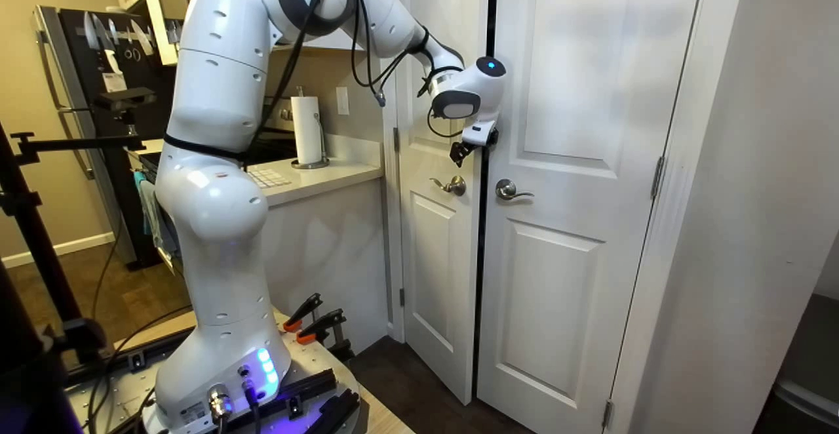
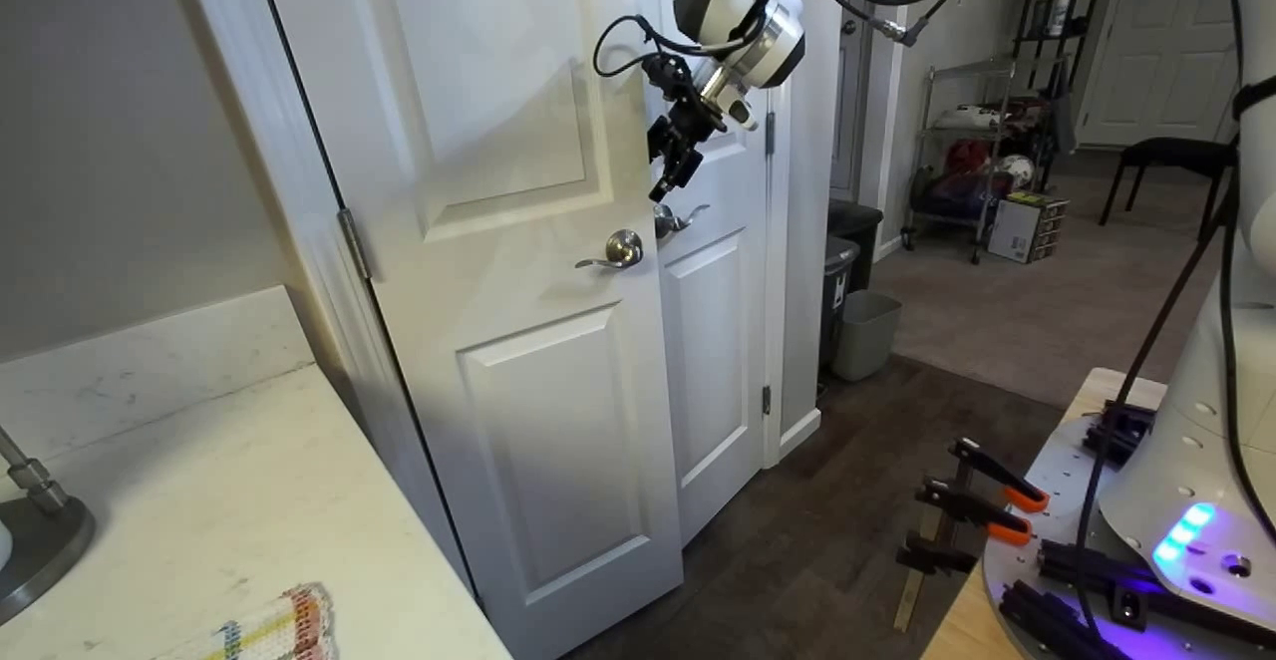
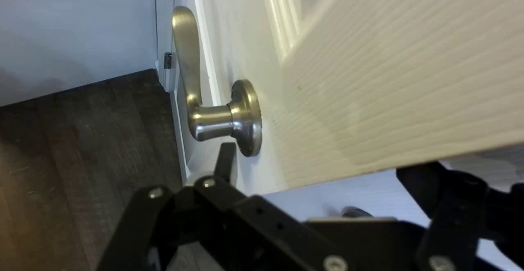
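My black gripper [image 1: 474, 148] is open at the free edge of a white panelled door [image 1: 432, 270], which stands ajar. In the wrist view the gripper [image 3: 323, 165] has one finger on the handle side of this door [image 3: 368, 78]. The other finger is at the far side, its tip partly hidden by the door's edge. The near finger is just beside the round base of the silver lever handle [image 3: 213, 121]; I cannot tell if they touch. The gripper [image 2: 666, 166] is above this handle [image 2: 620, 249] in both exterior views. Nothing is held.
A second white door [image 1: 557, 290] with its own lever handle [image 1: 510, 190] stands beside the ajar one. A counter [image 1: 341, 175] with a paper towel roll [image 1: 306, 130] adjoins the door frame. Clamps [image 2: 972, 505] hold the robot's base. Bins [image 2: 865, 336] stand beyond.
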Controlling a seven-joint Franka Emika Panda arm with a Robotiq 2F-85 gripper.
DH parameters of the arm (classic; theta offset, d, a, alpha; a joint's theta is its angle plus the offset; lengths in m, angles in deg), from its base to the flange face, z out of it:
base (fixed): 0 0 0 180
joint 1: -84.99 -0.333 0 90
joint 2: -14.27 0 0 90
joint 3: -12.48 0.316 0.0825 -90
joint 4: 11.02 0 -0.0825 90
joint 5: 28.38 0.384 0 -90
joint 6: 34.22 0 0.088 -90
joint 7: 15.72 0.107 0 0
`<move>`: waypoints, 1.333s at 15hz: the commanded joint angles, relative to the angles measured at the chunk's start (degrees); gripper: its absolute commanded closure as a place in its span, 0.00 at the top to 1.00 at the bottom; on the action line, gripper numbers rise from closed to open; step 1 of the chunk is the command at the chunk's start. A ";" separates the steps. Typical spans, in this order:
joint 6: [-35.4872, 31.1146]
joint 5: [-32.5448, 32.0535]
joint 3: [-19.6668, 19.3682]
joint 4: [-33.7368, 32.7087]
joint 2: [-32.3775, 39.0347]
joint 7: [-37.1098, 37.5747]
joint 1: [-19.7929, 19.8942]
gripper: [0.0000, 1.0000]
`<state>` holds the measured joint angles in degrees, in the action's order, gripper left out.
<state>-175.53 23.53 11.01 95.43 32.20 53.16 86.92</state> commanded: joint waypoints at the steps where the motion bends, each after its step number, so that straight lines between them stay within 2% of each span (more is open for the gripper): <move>1: 0.65 -1.96 -0.25 1.54 -1.38 1.71 -1.21 1.00; 6: 0.14 -0.47 0.36 2.28 -1.84 0.98 -1.24 1.00; 10: -5.94 5.12 1.40 4.22 -2.68 3.29 -2.15 1.00; 15: -14.08 18.26 3.38 6.68 -3.15 1.18 -2.95 1.00; 20: -24.14 37.48 7.13 7.74 -4.41 -8.30 -2.57 1.00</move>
<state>-194.89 51.06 16.09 100.74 30.76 51.06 84.48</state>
